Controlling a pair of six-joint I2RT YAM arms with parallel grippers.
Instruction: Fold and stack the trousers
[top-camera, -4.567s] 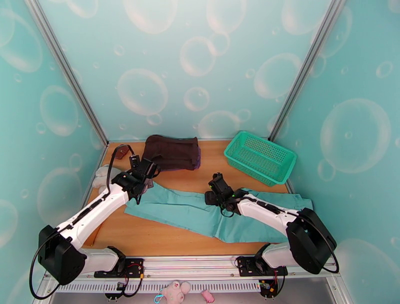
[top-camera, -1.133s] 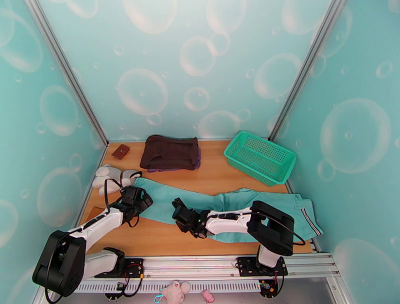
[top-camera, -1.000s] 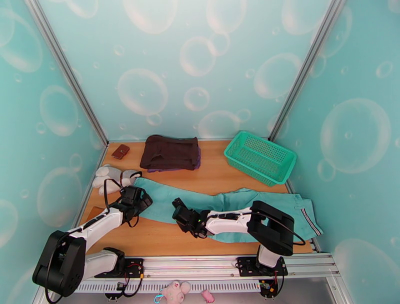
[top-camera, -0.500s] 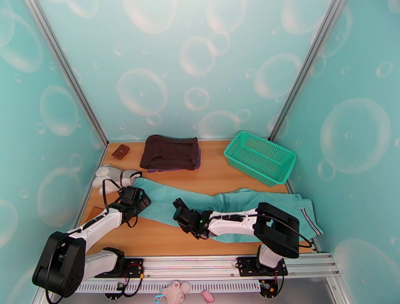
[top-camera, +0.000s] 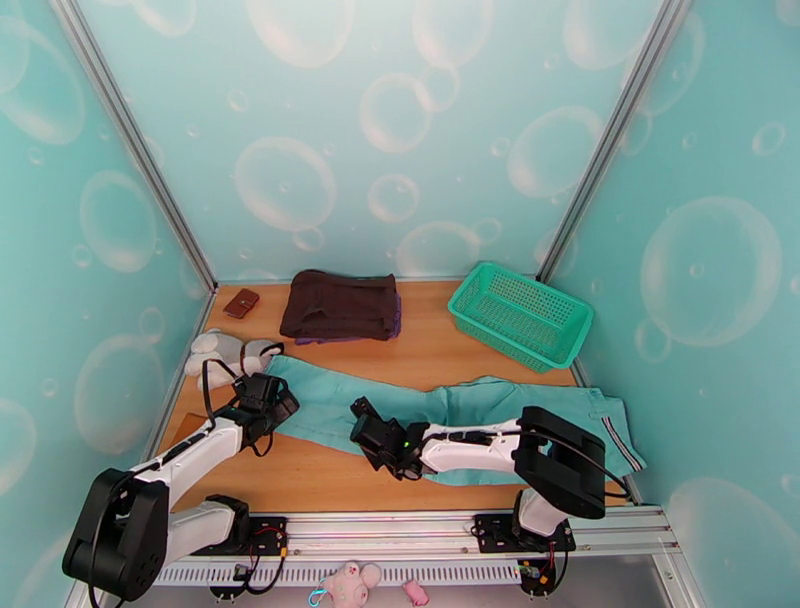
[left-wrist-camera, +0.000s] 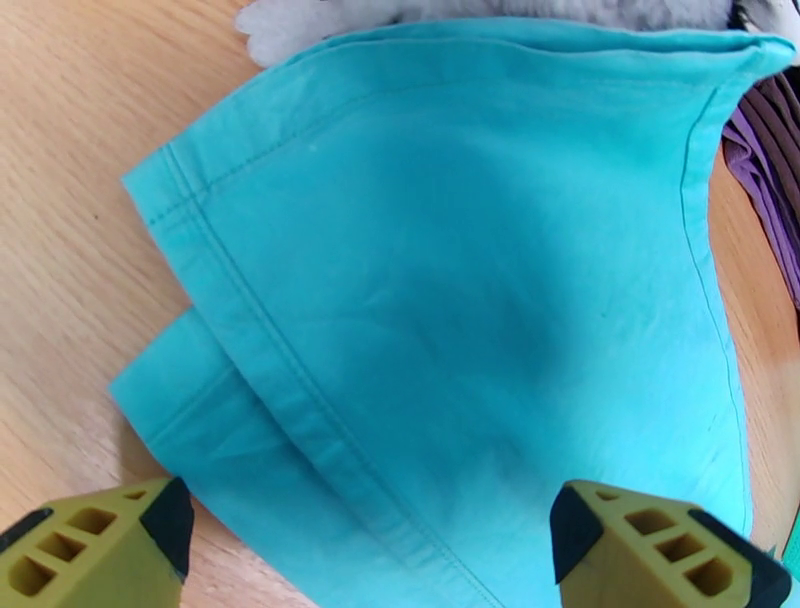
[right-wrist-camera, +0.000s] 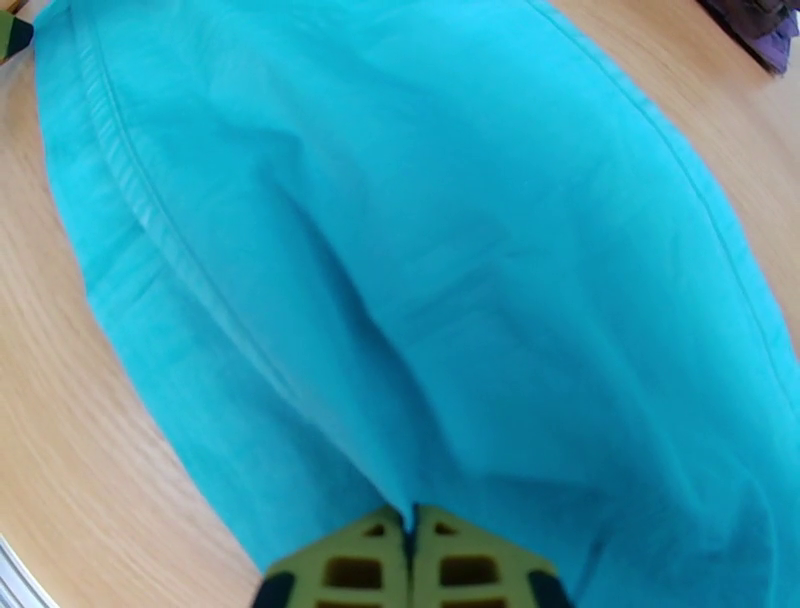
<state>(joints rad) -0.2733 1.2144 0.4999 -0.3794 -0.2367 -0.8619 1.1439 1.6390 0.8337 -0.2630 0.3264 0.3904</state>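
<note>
Looking down from the top camera, I count one pair of trousers (top-camera: 450, 408), spread flat across the table (top-camera: 300, 472) from about 9 o'clock to 4 o'clock. The striped waistband (top-camera: 622, 445) hangs at the 4 o'clock edge and the leg ends lie toward 9 o'clock.

I have two arms in play. The left claw (top-camera: 272, 398) sits at the leg ends with its jaws released and spread wide. On its wrist camera the two yellow fingers (left-wrist-camera: 100, 545) straddle the near hem area, one over bare wood and one over the cloth (left-wrist-camera: 450, 300), gripping nothing. Two hemmed layers show there, the upper one offset from the lower.

The right claw (top-camera: 368, 438) is low over the middle of the legs, near 6 o'clock. On its wrist camera the claw (right-wrist-camera: 408, 530) is clenched, fingertips pressed together on a pinch of the teal fabric (right-wrist-camera: 400, 250), with creases running up to the tips.

Elsewhere I count one folded dark brown garment (top-camera: 340, 305) at 12 o'clock, one green mesh basket (top-camera: 495, 335) at 2 o'clock, one grey plush toy (top-camera: 222, 352) at 10 o'clock touching the leg ends, and one small brown pouch (top-camera: 241, 302) at 11 o'clock.
</note>
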